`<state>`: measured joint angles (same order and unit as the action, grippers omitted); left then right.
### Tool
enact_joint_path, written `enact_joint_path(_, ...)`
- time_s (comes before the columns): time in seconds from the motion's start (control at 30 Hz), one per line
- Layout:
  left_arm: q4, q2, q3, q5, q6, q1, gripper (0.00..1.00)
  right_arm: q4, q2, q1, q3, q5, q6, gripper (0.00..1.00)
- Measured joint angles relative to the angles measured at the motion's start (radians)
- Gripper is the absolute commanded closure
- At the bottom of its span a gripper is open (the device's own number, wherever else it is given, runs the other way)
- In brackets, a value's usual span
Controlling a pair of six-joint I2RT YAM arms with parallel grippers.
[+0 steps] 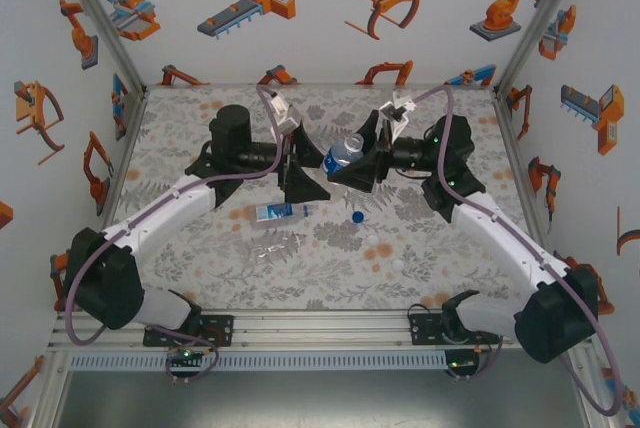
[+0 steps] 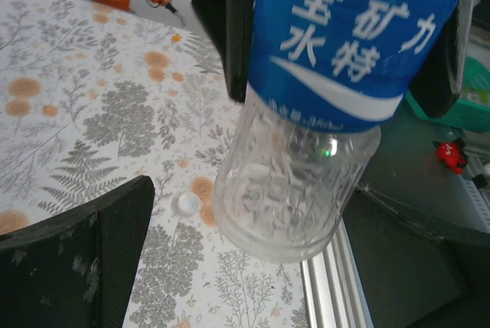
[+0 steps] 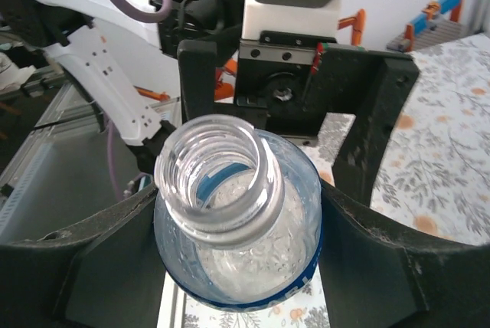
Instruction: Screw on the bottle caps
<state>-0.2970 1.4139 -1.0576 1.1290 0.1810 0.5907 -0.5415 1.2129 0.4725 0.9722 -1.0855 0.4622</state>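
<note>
Held bottle [image 2: 306, 152]: up in the air over the far middle of the mat [image 1: 200, 268], between the two grippers.
Which way: tilted, with its open mouth up toward the right arm and its bottom down toward the left gripper [image 1: 305, 168]. It has no cap on.
Label: a blue band with a white swoosh and white writing, 宝矿力水特.
Right gripper [image 1: 352, 160]: squeezing the held bottle around its middle.
Left gripper: fingers wide apart, holding nothing, just beside the held bottle.
Lying bottle [image 1: 285, 211]: on its side on the mat, long way left to right. It has a blue-and-white band, but the words are too small to read.
Blue cap [image 1: 357, 216]: on the mat, right of the lying bottle.
White cap [image 1: 372, 238]: on the mat, a bit nearer than the blue cap.
</note>
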Motion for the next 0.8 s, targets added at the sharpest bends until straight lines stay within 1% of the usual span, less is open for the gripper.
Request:
enact_joint_path(0.07, 0.003, 0.006, -0.017, 0.027, -0.002, 0.006, 0.08, -0.003, 0.011, 0.015, 0.011, 0.001, 0.010, 0.76)
enact_joint_path(0.13, 0.006, 0.010, -0.027, 0.050, -0.003, 0.012, 0.09, -0.003, 0.016, 0.023, 0.018, 0.002, 0.013, 0.76)
enact_joint_path(0.23, 0.011, 0.011, -0.029, 0.079, -0.003, 0.018, 0.12, -0.002, 0.017, 0.029, 0.019, 0.018, 0.011, 0.77)
enact_joint_path(0.4, 0.029, 0.016, -0.037, 0.108, -0.003, 0.034, 0.17, 0.031, 0.017, 0.035, 0.028, 0.070, -0.013, 0.85)
enact_joint_path(0.67, 0.035, 0.027, -0.058, 0.109, -0.006, 0.045, 0.27, 0.108, 0.006, 0.062, 0.044, 0.122, -0.063, 0.87)
enact_joint_path(0.8, 0.036, 0.028, -0.060, 0.105, -0.008, 0.047, 0.35, 0.122, -0.003, 0.070, 0.044, 0.134, -0.070, 0.88)
